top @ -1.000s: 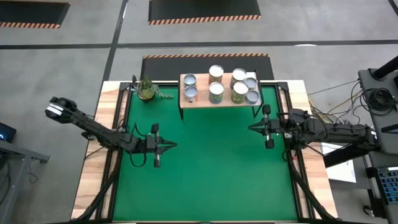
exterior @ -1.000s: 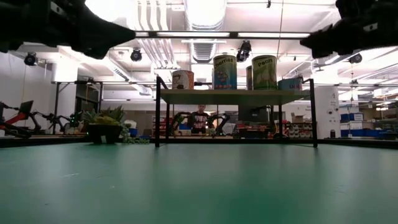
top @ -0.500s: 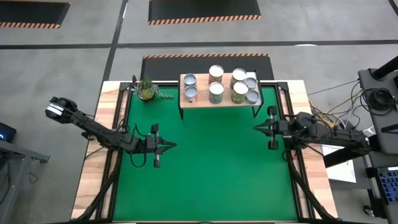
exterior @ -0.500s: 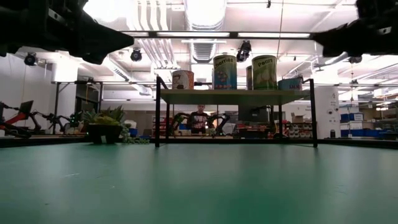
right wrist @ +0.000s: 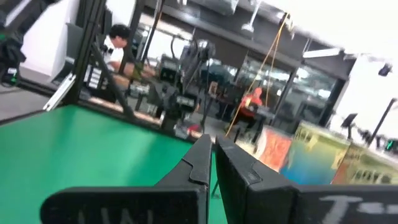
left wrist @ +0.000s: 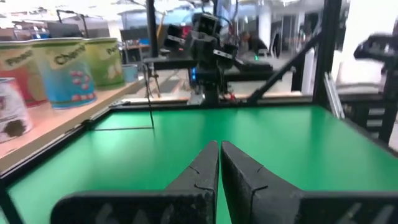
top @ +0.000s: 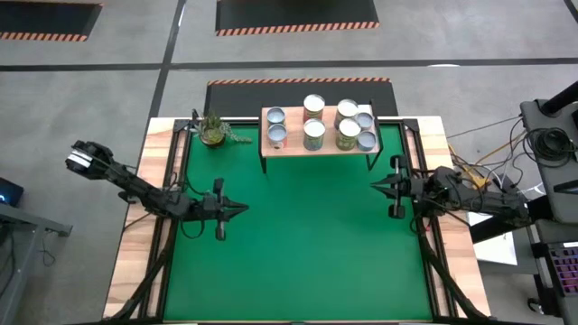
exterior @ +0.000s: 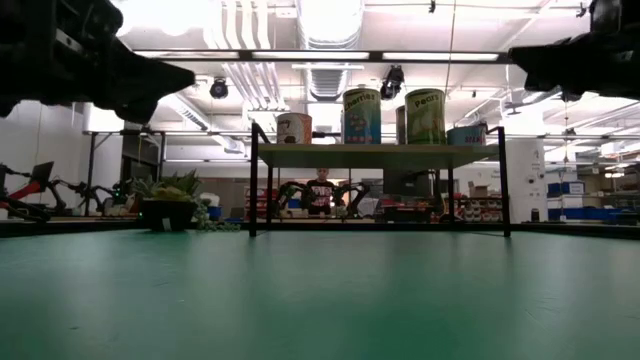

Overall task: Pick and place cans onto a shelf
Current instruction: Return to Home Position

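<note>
Altogether 8 cans (top: pixel 313 134) on the shelf (top: pixel 294 145).

Potted plant (top: pixel 214 131) — green table (top: pixel 307 235) corner

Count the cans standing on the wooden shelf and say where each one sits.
8 cans, all on the shelf: two at the end nearer the potted plant, at and; two mid-shelf; four clustered at the far end. None looks hidden.

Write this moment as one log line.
cans: eight on shelf | left claw: shut, empty, left side | right claw: shut, empty, right side
</note>
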